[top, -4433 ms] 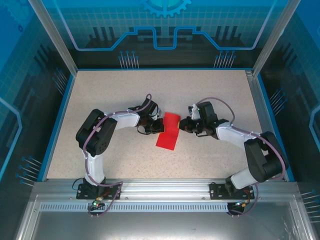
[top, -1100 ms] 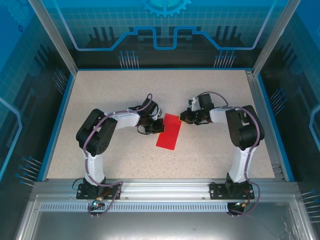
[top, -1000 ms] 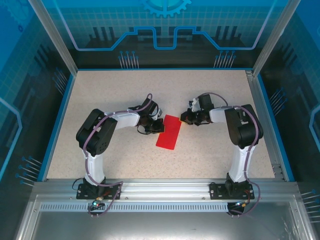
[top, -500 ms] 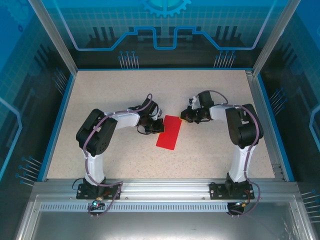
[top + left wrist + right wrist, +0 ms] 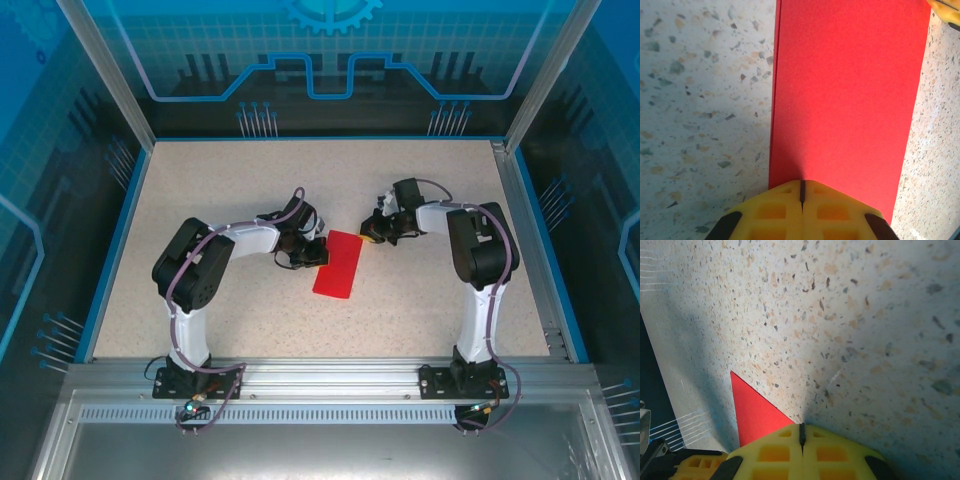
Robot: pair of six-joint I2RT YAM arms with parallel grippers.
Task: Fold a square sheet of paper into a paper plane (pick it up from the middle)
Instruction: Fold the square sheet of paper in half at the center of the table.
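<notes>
While the left tool (image 5: 318,252) and the right tool (image 5: 368,232) are both clenched on nothing, a thin bright red sheet of paper (image 5: 338,263) is seen lying flat on the speckled beige surface (image 5: 230,190).
The sheet, shaped as a narrow rectangle, is flanked by them: one edge is met by the left tool, and a far corner is neared by the right tool.

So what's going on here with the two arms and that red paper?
Two robot arms are working a red sheet of paper on the speckled table. It lies flat as a long rectangle, apparently folded in half. The left pincer, shut, rests on its left edge; the right pincer, also shut, sits by its far corner.
</notes>
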